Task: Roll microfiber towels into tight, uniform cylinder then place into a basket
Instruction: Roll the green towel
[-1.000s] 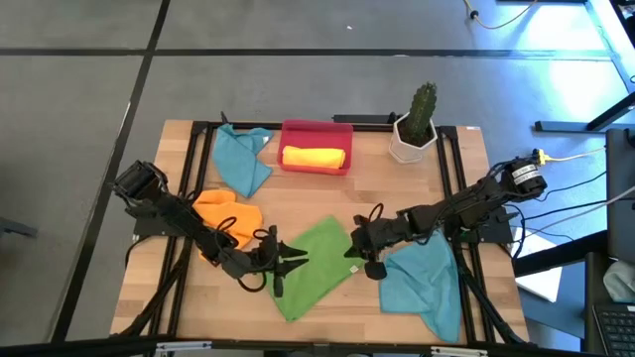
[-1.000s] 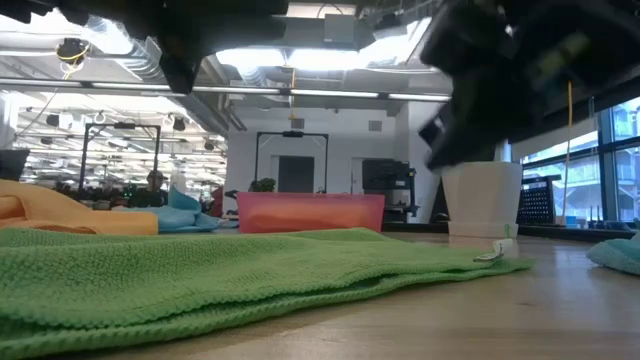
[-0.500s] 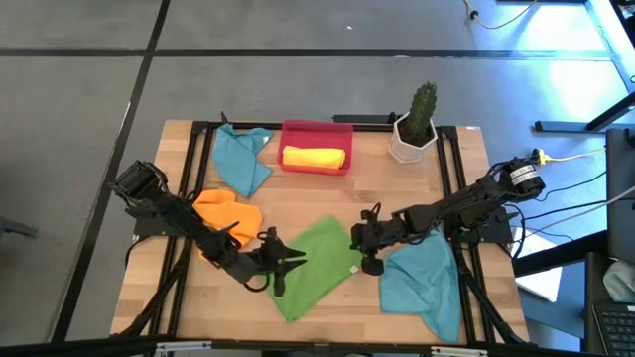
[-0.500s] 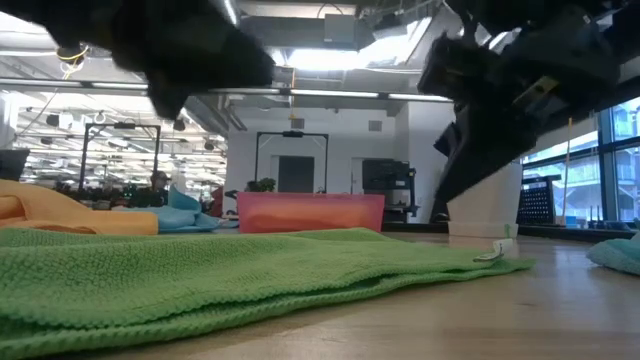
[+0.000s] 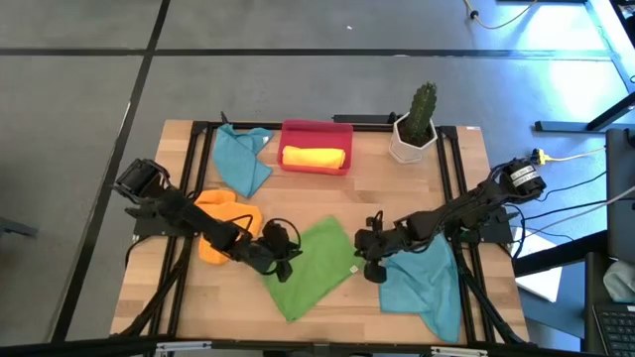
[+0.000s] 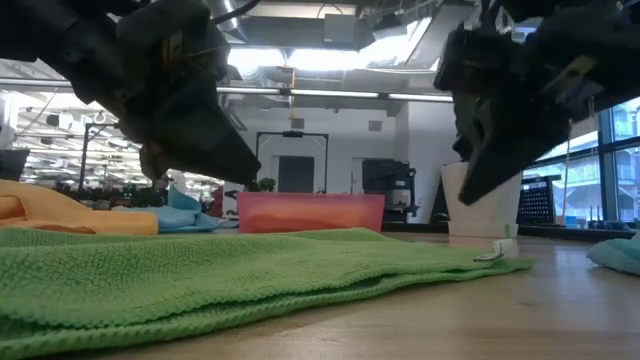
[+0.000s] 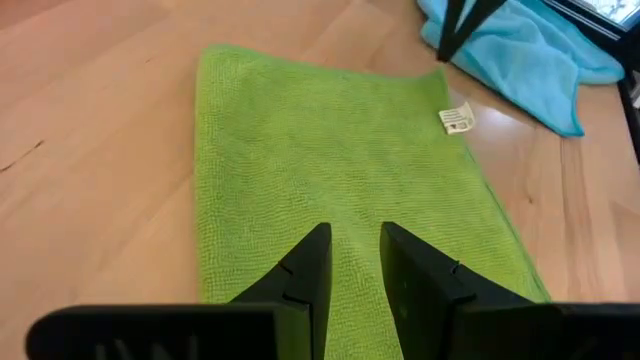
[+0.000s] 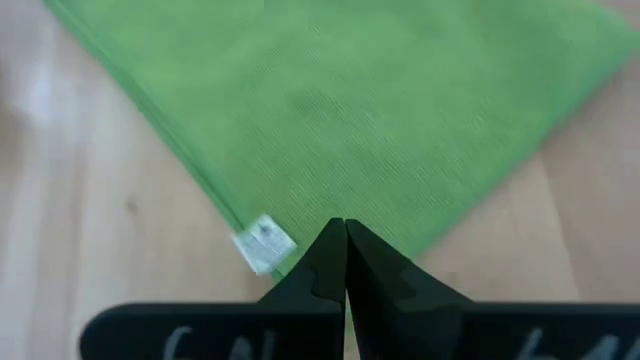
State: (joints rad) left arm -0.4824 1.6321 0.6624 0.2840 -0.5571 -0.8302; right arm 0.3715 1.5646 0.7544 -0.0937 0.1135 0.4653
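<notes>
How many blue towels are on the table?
2. One blue towel lies at the table's far left, beside the red basket. The other blue towel is at the near right, under the right arm. More may be hidden.

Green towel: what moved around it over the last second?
The left gripper dropped toward the green towel's orange-towel side, fingers slightly apart above it. The right gripper, shut, dropped toward the tagged edge. Nothing was grasped. The towels, basket and its yellow roll stayed put.

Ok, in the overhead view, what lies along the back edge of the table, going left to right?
Blue towel → red basket holding a rolled yellow towel → white cactus pot.
</notes>
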